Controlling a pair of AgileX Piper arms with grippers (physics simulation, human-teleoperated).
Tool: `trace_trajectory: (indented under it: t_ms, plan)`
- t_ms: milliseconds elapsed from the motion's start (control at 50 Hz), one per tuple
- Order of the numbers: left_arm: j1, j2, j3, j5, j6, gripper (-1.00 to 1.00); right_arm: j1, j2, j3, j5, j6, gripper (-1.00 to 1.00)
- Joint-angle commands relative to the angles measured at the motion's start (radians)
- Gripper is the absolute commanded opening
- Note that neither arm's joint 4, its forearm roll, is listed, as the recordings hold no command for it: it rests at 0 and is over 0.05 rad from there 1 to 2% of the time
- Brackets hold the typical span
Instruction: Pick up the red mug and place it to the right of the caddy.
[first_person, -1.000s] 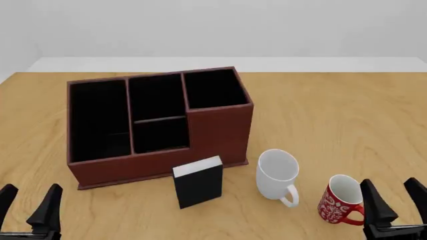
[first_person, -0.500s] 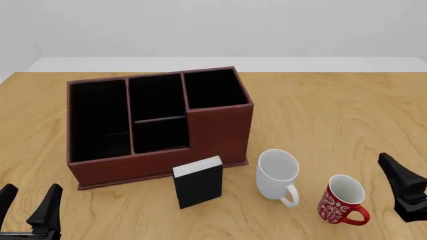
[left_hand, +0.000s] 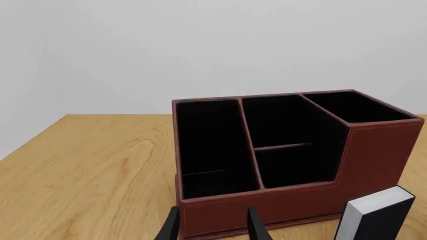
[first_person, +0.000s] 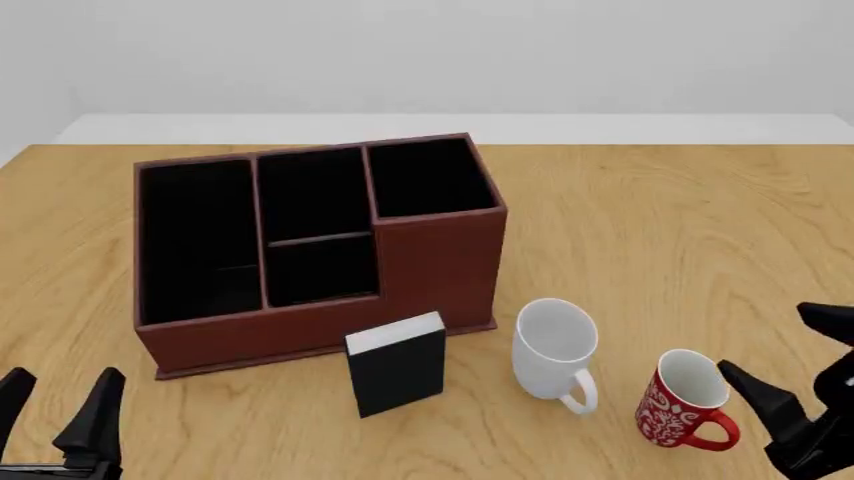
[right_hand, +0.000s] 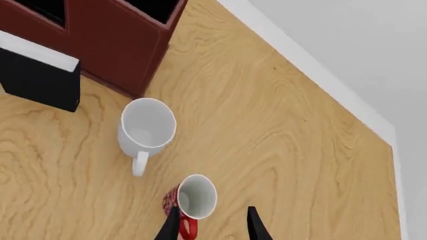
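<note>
The red mug (first_person: 683, 400) with a white swirl pattern stands upright on the table near the front right, handle toward the front right; it also shows in the right wrist view (right_hand: 193, 199). The dark red-brown caddy (first_person: 320, 240) stands at centre left and shows in the left wrist view (left_hand: 287, 150) and the right wrist view (right_hand: 120, 45). My right gripper (first_person: 801, 375) is open and empty, just right of the red mug, tilted down over it (right_hand: 212, 227). My left gripper (first_person: 56, 415) is open and empty at the front left (left_hand: 212, 230).
A larger plain white mug (first_person: 554, 345) stands just left of the red mug, also in the right wrist view (right_hand: 147, 127). A small black box with a white top (first_person: 396, 362) stands in front of the caddy (left_hand: 377, 215). Bare wood lies right of the caddy.
My right gripper has swung out to the right and turned, and its fingers now angle toward the red mug from the right. The left gripper and the objects have not moved.
</note>
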Motion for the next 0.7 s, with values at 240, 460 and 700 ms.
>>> trace_trajectory:
  t_ms: [240, 460, 700]
  plan:
    - [0.0, 0.0, 0.0, 0.0, 0.0, 1.0, 0.031, 0.045, 0.077, 0.016, -0.05, 1.0]
    - [0.0, 0.0, 0.0, 0.0, 0.0, 1.0, 0.05, 0.046, 0.142, -0.017, -0.018, 1.0]
    - [0.0, 0.0, 0.0, 0.0, 0.0, 1.0, 0.041, 0.04, 0.176, -0.035, 0.014, 1.0]
